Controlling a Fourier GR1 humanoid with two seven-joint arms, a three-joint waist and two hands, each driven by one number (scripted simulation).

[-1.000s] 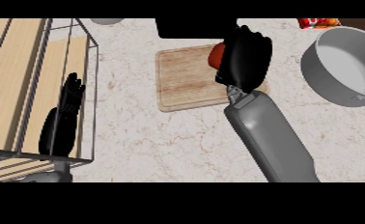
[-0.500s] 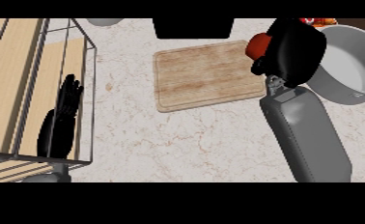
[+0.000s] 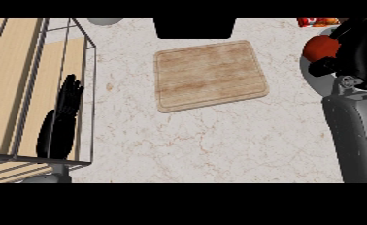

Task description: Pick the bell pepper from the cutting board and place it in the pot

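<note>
One red bell pepper (image 3: pixel 320 48) is seen at the right edge of the view, gripped by the curled black fingers of the right hand (image 3: pixel 349 54), with a strip of the grey pot (image 3: pixel 313 81) showing just beneath it. A second earlier the pepper was being grasped over the right edge of the cutting board (image 3: pixel 210 74); half a second ago it was carried between board and pot; now it is held farther right, over the pot's left rim as far as can be judged, most of the pot being cut off by the edge of the view or hidden behind the hand and forearm. The board is therefore left bare, and the pick is taken as done; what remains is judged to be a lowering and a release inside the pot. The left hand (image 3: pixel 61 122) is shown at the left, open with fingers straight, unmoved over the wire rack (image 3: pixel 89 93) and its wooden slats. The worktop (image 3: pixel 215 141) is pale marble-like stone with faint brown veining. At the far edge a dark rectangular object (image 3: pixel 194 27) and a grey rounded thing (image 3: pixel 105 21) are partly seen, and something red and orange (image 3: pixel 317 22) lies at the far right.
</note>
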